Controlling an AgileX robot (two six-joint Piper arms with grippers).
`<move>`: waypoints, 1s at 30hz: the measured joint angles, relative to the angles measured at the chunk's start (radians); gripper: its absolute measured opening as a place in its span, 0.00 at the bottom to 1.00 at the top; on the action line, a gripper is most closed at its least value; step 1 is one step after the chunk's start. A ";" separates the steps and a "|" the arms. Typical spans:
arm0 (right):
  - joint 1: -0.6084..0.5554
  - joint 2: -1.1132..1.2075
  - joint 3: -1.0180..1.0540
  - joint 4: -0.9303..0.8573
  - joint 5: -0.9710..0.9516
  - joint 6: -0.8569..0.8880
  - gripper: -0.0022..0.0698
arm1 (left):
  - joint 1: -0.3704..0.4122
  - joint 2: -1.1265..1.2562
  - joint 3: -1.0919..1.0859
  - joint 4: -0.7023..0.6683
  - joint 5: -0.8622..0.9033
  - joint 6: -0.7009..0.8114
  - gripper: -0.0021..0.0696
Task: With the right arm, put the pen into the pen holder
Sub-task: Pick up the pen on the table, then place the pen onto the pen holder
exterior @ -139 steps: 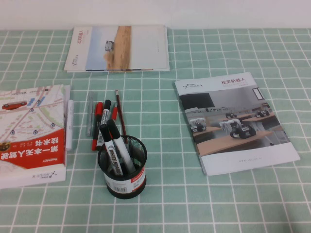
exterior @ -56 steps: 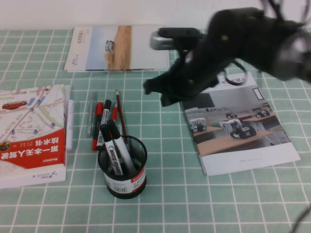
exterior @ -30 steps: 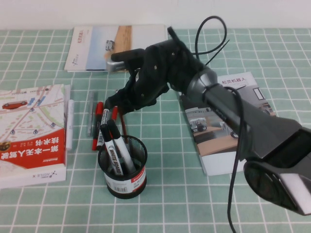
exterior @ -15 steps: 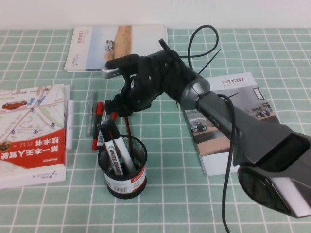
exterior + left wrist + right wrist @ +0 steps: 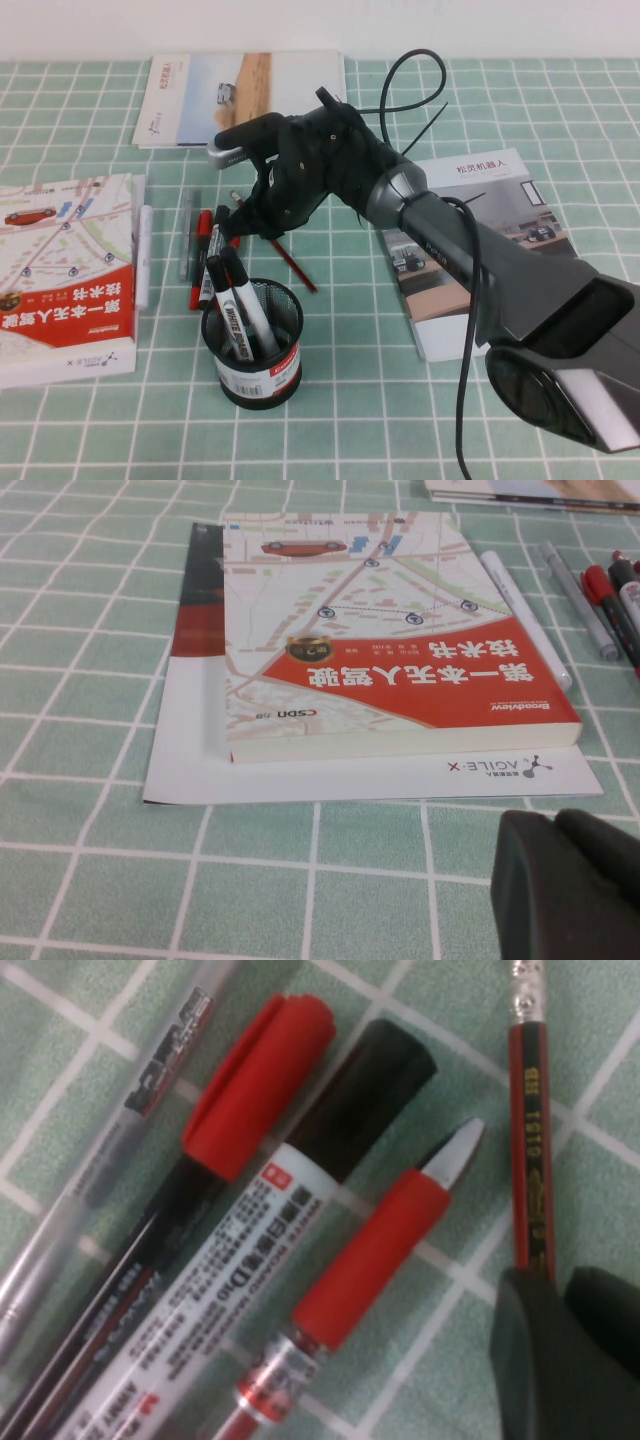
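Note:
The pen (image 5: 298,272), a thin dark-red stick, lies slanted on the mat just behind the pen holder (image 5: 255,350), a black mesh cup with two black markers standing in it. My right gripper (image 5: 258,225), a black hand, is closed over the pen's upper end. In the right wrist view the pen (image 5: 530,1140) runs under the black fingers (image 5: 540,1360), which are shut on it. My left gripper (image 5: 565,890) shows only in the left wrist view, shut and empty, well above the mat in front of the map book (image 5: 390,650).
Red and black markers (image 5: 205,250) and a grey pen lie left of the hand. The map book (image 5: 65,270) with a white marker beside it is at the left. A brochure (image 5: 490,250) lies under the right arm, and a booklet (image 5: 245,98) at the back.
The right arm came in from the right and its hand settled on the pen's upper end. The pen's lower end has swung out to the right and now lies slanted.

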State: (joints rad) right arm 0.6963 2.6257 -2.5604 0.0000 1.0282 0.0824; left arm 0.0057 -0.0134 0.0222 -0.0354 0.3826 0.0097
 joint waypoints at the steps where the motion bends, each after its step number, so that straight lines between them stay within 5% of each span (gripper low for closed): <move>1: 0.000 0.000 0.000 0.000 0.005 0.000 0.05 | 0.000 0.000 0.000 0.000 0.000 0.000 0.02; 20: -0.014 -0.300 0.027 -0.079 0.215 -0.004 0.04 | 0.000 0.000 0.000 0.000 0.000 0.000 0.02; 30: -0.015 -0.719 0.529 -0.083 0.142 -0.008 0.04 | 0.000 0.000 0.000 0.000 0.000 0.000 0.02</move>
State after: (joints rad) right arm 0.6812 1.9064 -2.0319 -0.0826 1.1703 0.0739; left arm 0.0057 -0.0134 0.0222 -0.0354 0.3826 0.0097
